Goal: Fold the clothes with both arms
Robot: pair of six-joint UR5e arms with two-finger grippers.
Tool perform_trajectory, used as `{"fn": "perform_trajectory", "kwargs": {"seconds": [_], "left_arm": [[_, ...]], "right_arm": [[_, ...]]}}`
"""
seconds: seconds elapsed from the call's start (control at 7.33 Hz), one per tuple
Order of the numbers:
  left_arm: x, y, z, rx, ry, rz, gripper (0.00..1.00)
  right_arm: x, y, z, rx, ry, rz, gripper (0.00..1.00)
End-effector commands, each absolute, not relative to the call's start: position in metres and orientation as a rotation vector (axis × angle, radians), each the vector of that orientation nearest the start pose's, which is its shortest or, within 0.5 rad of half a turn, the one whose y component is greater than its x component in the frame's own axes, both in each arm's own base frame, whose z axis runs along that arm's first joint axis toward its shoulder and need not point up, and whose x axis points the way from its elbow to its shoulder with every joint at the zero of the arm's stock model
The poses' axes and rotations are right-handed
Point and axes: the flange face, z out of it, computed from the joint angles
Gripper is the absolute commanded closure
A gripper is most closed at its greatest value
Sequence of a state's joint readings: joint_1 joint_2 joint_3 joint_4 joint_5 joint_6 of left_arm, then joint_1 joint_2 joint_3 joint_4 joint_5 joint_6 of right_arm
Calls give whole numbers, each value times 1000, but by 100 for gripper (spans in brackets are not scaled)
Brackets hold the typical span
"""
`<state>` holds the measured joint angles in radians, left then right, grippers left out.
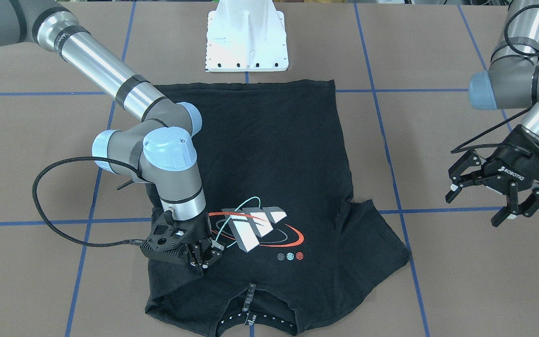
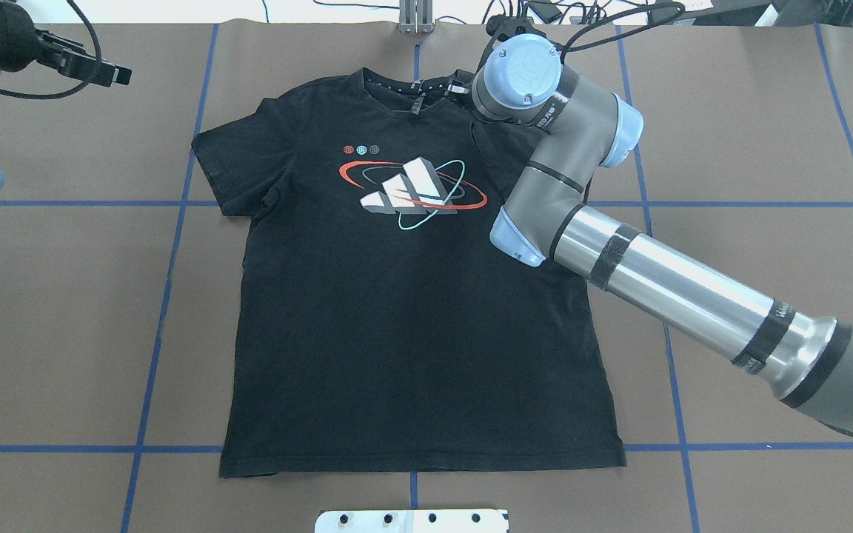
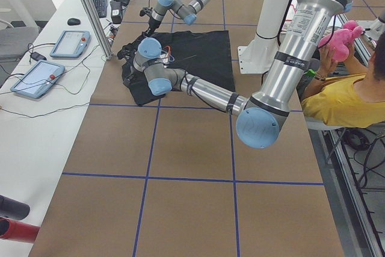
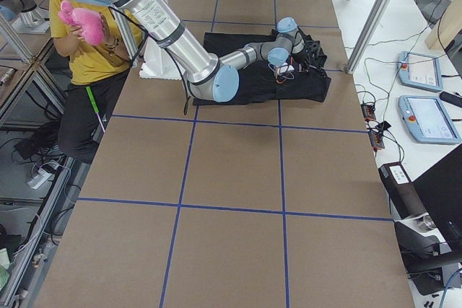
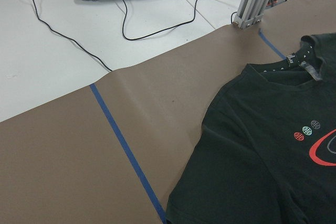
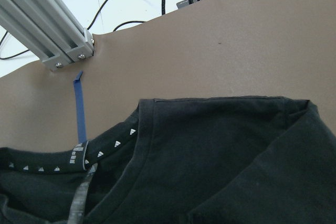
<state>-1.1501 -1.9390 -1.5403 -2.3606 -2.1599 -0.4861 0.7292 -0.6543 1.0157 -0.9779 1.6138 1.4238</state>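
A black short-sleeved T-shirt (image 1: 279,159) with a red, teal and white orbit graphic lies print-up in the middle of the front-facing view. It rests on a brown paper-covered bench (image 1: 31,285) marked with blue tape lines, its collar at the bottom edge. At lower left, the right arm's black two-finger tool (image 1: 205,260) is down on the folded-in sleeve, fingers drawn together, pinching the cloth. At the right edge, the left arm's tool (image 1: 482,206) hangs above bare bench, fingers spread apart.
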Motion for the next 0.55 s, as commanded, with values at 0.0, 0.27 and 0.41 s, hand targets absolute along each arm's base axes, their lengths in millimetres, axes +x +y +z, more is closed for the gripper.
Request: {"fn": "perform_trajectory", "kwargs": {"seconds": [0.0,0.27,0.41], "left_arm": [[191,-616,374,753,950,276,0],[192,-616,375,751,949,278,0],[193,-617,376,741,953,262,0]], "right_arm": [[-554,-652,258,394,-880,519,1],[-531,-676,217,350,-875,526,0],[-508,-690,197,260,-874,511,0]]}}
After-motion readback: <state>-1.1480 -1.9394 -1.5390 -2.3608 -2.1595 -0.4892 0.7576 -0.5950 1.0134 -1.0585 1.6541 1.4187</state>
